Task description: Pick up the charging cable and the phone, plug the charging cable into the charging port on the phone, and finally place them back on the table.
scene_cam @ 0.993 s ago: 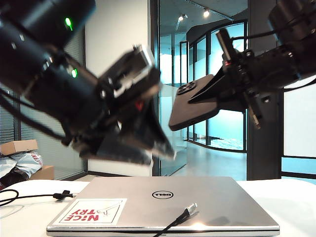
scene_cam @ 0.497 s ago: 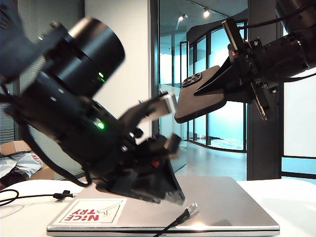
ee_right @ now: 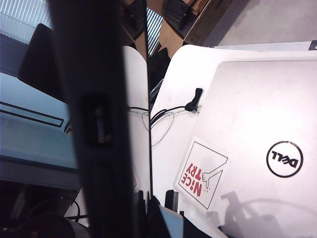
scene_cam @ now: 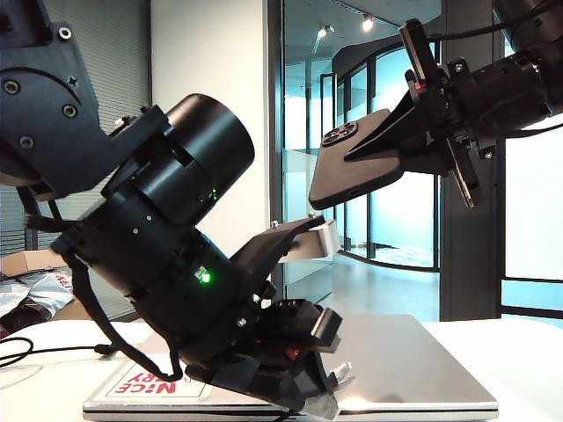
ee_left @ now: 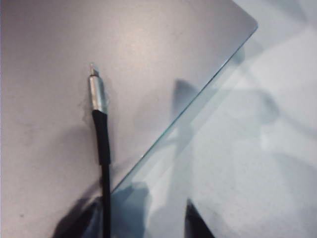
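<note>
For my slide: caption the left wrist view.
Charging cable plug lying on the laptop lid, seen from above.

laptop (ee_right: pixel 257 99) (dell), sticker (ee_right: pixel 202 173) "nice try"

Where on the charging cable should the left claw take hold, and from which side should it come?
Probably the stiff black sleeve just behind the silver plug of the charging cable, coming from above. The plug end lies flat on the laptop lid, so only the top and sides are free. The left claw hangs low over it, half open. The right claw holds the phone up.
</note>
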`<act>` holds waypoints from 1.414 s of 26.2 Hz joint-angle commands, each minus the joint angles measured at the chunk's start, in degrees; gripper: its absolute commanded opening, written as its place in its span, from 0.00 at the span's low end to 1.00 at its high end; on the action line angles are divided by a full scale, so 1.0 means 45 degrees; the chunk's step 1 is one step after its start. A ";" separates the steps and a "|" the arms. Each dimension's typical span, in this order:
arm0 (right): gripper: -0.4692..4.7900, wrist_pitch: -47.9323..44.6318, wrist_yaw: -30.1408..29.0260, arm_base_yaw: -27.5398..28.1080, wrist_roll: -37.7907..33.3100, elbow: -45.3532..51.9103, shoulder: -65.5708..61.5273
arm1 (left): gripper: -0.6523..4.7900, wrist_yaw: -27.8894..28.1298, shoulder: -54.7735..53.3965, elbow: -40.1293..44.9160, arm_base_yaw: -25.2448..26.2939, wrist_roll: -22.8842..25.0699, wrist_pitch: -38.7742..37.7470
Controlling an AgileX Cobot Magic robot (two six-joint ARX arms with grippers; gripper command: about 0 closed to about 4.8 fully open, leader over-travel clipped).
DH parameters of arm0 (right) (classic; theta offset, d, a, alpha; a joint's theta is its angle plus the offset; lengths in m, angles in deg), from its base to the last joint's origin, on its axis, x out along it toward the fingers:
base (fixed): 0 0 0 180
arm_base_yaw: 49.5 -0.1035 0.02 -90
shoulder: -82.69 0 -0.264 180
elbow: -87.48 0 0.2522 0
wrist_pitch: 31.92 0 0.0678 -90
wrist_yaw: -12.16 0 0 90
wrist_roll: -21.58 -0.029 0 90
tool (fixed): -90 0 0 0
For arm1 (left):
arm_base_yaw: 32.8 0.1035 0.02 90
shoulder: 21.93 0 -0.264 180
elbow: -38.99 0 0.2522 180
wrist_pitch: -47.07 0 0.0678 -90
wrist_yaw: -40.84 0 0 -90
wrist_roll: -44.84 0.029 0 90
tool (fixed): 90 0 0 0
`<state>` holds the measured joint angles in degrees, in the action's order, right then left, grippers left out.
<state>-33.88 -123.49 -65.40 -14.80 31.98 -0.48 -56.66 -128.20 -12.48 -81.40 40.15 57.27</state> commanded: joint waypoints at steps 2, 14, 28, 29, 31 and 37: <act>0.08 -0.0447 -0.0282 -0.0019 0.0092 -0.0117 0.0136 | 0.51 -0.0015 -0.0189 -0.0029 0.0087 0.0335 0.0219; 0.08 -0.0452 -0.0321 -0.0015 0.0092 -0.0117 0.0136 | 0.14 -0.0005 -0.0476 -0.0024 0.0699 0.0627 0.0311; 0.08 -0.0461 -0.0316 -0.0010 0.0097 -0.0117 0.0136 | 0.11 -0.0005 0.0670 -0.0034 0.0670 0.0627 -0.1613; 0.08 -0.0461 -0.0316 -0.0010 0.0097 -0.0117 0.0136 | 0.11 -0.0005 0.0787 -0.0034 0.0670 0.0622 -0.1719; 0.08 -0.0466 -0.0316 -0.0010 0.0097 -0.0121 0.0136 | 0.11 -0.0005 0.0996 -0.0034 0.0670 0.0617 -0.1996; 0.08 -0.0461 -0.0316 -0.0010 0.0092 -0.0117 0.0136 | 0.11 -0.0010 0.1069 -0.0034 0.0670 0.0617 -0.2934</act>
<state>-33.71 -124.01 -65.38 -14.80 31.92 -0.46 -56.64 -123.51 -12.59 -78.34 42.71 45.21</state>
